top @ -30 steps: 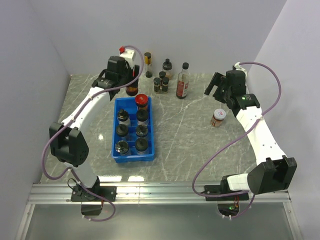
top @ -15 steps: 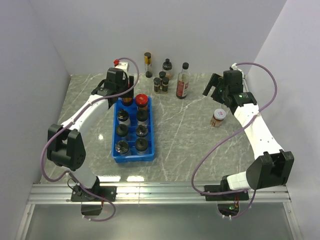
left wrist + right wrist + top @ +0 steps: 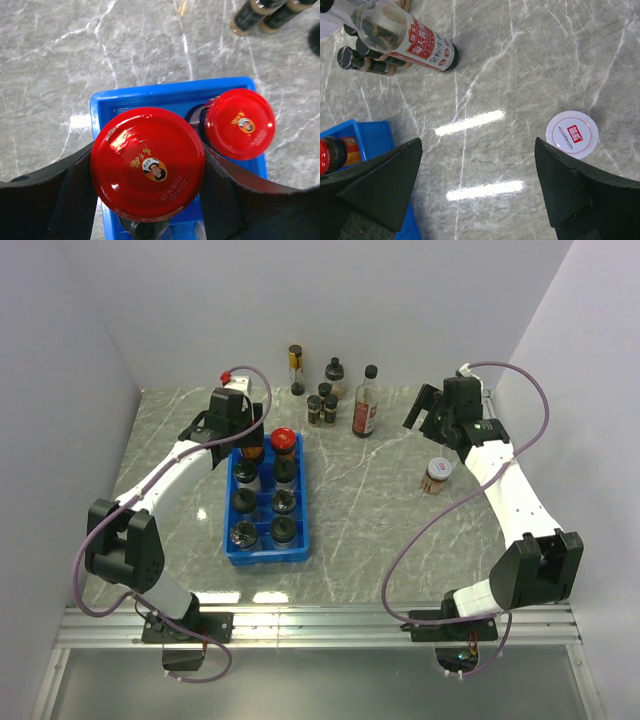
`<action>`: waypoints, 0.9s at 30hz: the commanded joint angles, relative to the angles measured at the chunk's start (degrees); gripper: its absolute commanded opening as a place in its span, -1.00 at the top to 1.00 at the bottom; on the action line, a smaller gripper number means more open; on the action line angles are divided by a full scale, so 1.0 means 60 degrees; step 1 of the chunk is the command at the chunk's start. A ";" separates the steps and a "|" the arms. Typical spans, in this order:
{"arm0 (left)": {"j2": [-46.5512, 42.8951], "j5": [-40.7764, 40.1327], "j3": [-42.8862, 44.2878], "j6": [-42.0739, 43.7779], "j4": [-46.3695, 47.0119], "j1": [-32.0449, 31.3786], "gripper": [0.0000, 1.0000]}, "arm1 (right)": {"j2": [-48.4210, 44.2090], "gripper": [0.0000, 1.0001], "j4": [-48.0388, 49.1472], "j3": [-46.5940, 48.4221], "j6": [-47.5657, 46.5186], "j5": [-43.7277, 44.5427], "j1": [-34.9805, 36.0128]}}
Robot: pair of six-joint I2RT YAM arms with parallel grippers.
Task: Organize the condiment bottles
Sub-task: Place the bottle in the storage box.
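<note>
The left pincer (image 3: pixel 148 172) grips a red-capped jar (image 3: pixel 148 162) by its sides, black fingers (image 3: pixel 65 200) pressed to the round, glossy lid with a small printed face. It hangs over the upper left compartment of the tray (image 3: pixel 228 540), a blue plastic box of two columns; whether the jar is seated I cannot tell. Just right of it stands a second red-capped jar (image 3: pixel 240 123), and black-capped jars (image 3: pixel 284 502) fill the rows below. The right pincer (image 3: pixel 479 187) is spread wide with nothing between its fingers, over bare table (image 3: pixel 380 510). A white-capped jar (image 3: pixel 572 134) stands near it at right. A tall sauce bottle (image 3: pixel 366 402) of clear glass with dark contents stands at upper middle beside smaller jars (image 3: pixel 315 412)

A second ago the left pincer was above the tray's top edge in the frame, its jar outside the tray; it has since come down over the tray. The right arm has barely shifted

The table is grey, pale-veined and shiny, like polished stone; plain pale walls (image 3: pixel 400 300) close it in
</note>
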 commanded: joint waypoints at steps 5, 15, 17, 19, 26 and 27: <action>-0.0173 -0.0490 -0.0372 -0.0168 0.1649 -0.0015 0.99 | 0.0198 -0.99 0.0332 0.0506 0.0044 -0.0089 0.0111; 0.0824 -0.0738 -0.0753 -0.0417 0.2617 -0.0015 0.99 | 0.0110 -0.99 0.0376 0.0316 0.0044 -0.0089 0.0097; 0.1014 -0.0826 -0.0797 -0.0476 0.2748 0.0000 0.99 | 0.0096 -0.99 0.0376 0.0301 0.0030 -0.0060 0.0097; 0.1131 -0.0856 -0.0827 -0.0520 0.2938 0.0000 0.99 | 0.0052 -0.99 0.0376 0.0272 0.0030 -0.0060 0.0097; 0.1191 -0.0944 -0.0520 -0.0637 0.2663 0.0000 0.99 | 0.0037 -0.99 0.0376 0.0272 0.0030 -0.0031 0.0097; 0.1162 -0.1046 -0.0461 -0.0637 0.2502 0.0000 0.96 | 0.0037 -0.99 0.0362 0.0272 0.0030 -0.0031 0.0097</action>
